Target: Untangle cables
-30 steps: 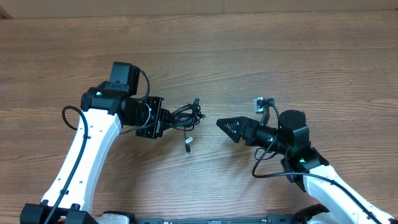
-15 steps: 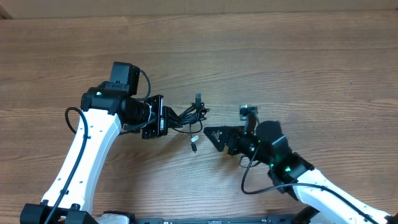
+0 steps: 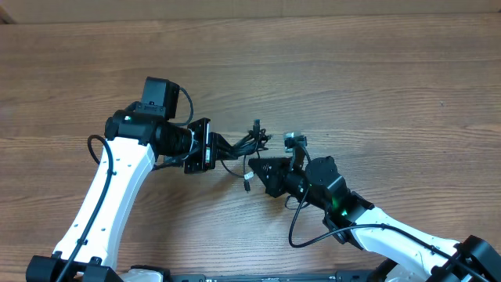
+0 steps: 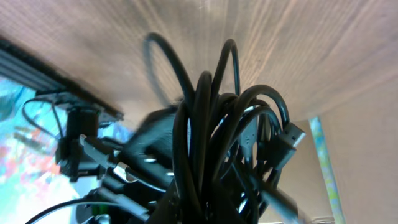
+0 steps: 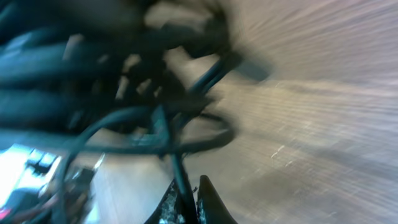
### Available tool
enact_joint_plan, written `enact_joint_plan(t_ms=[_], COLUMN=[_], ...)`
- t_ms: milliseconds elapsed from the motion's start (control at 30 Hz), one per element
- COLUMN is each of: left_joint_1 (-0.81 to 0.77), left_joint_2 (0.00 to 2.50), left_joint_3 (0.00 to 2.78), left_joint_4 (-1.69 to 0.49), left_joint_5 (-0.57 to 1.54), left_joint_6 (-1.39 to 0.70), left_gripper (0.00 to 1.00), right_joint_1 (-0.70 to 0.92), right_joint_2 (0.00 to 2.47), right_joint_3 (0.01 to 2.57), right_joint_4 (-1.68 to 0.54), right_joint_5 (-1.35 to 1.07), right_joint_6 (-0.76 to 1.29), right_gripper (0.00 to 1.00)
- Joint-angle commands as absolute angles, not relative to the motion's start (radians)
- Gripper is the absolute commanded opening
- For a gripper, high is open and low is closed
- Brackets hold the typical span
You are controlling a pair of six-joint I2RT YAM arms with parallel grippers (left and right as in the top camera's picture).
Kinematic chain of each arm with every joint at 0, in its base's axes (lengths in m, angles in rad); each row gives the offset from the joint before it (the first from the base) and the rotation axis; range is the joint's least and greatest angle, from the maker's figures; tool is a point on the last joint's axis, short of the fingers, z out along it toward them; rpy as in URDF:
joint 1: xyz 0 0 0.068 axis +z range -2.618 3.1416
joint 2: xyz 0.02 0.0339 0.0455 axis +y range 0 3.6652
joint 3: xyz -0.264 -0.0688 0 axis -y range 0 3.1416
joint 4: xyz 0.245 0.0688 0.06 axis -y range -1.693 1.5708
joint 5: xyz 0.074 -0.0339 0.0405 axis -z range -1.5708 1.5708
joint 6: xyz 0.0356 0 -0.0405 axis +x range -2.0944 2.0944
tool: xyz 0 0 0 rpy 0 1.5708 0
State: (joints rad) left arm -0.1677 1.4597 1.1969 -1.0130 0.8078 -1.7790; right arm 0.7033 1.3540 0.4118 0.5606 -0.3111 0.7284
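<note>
A tangled bundle of thin black cables (image 3: 239, 146) hangs well above the wooden table between the two arms. My left gripper (image 3: 210, 147) is shut on the bundle's left end; in the left wrist view the cables (image 4: 211, 124) rise from its jaws in loops, with one plug (image 4: 287, 140) sticking out to the right. My right gripper (image 3: 252, 166) reaches in from the lower right and is shut on one strand (image 5: 179, 168) of the cables, pinched between its fingertips (image 5: 212, 202). A small black plug (image 3: 246, 182) dangles under the bundle.
The wooden table (image 3: 376, 86) stretches out behind and to the right of both arms. The right arm's own thick black cable (image 3: 296, 227) loops beside its wrist. The left arm (image 3: 109, 188) runs down to the lower left.
My right gripper has moved left to the bundle and shut on a strand; it stood open a second ago. The left gripper has shifted the bundle slightly right.
</note>
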Motion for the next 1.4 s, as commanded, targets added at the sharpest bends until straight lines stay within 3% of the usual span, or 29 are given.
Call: enact_joint_plan(t_ms=[0,133,400,433,500,533,700,1000,1067,1133,1233,1300,1367], left_joint_1=[-0.145,-0.109,-0.098,-0.099,-0.099,-0.099,-0.099,-0.099,-0.099,-0.099,-0.099,-0.099,-0.099], left_joint_2=[1.451,1.451,1.451,1.451,1.451,1.451,1.451,1.451,1.451,1.451,1.451,1.451,1.451], left_joint_3=[1.199,1.199,1.199,1.199,1.199,1.199,1.199,1.199,1.199,1.199,1.199,1.199,1.199], left_joint_4=[-0.945,-0.875,-0.863,-0.881,-0.925,-0.947,-1.007,-1.118,-1.127,-1.127,-1.126,-1.126,-1.126], left_joint_5=[0.752,0.638,0.571,0.585,0.642,0.672,0.779,0.842,0.868,0.895,0.907,0.907,0.900], left_joint_6=[-1.737,-1.671,-1.596,-1.598,-1.627,-1.643,-1.654,-1.665,-1.664,-1.664,-1.664,-1.664,-1.662], left_gripper=[0.04,0.04,0.04,0.05,0.04,0.04,0.04,0.04,0.04,0.04,0.05,0.04,0.05], right_joint_1=[0.709,0.709,0.709,0.707,0.706,0.706,0.706,0.706,0.706,0.706,0.706,0.706,0.706], right_joint_2=[1.356,1.356,1.356,1.356,1.356,1.356,1.356,1.356,1.357,1.358,1.358,1.358,1.358], right_joint_3=[0.420,0.420,0.420,0.420,0.420,0.420,0.420,0.420,0.420,0.420,0.420,0.420,0.420], right_joint_4=[0.536,0.448,0.384,0.391,0.398,0.398,0.427,0.581,0.583,0.583,0.583,0.584,0.597], right_joint_5=[-0.532,-0.682,-0.754,-0.738,-0.645,-0.581,-0.303,-0.302,-0.280,-0.281,-0.290,-0.301,-0.358], right_joint_6=[0.721,0.720,0.715,0.698,0.647,0.625,0.593,0.592,0.592,0.569,0.567,0.568,0.572], right_gripper=[0.04,0.04,0.04,0.06,0.30,0.36,0.36,0.45,0.45,0.39,0.25,0.05,0.04])
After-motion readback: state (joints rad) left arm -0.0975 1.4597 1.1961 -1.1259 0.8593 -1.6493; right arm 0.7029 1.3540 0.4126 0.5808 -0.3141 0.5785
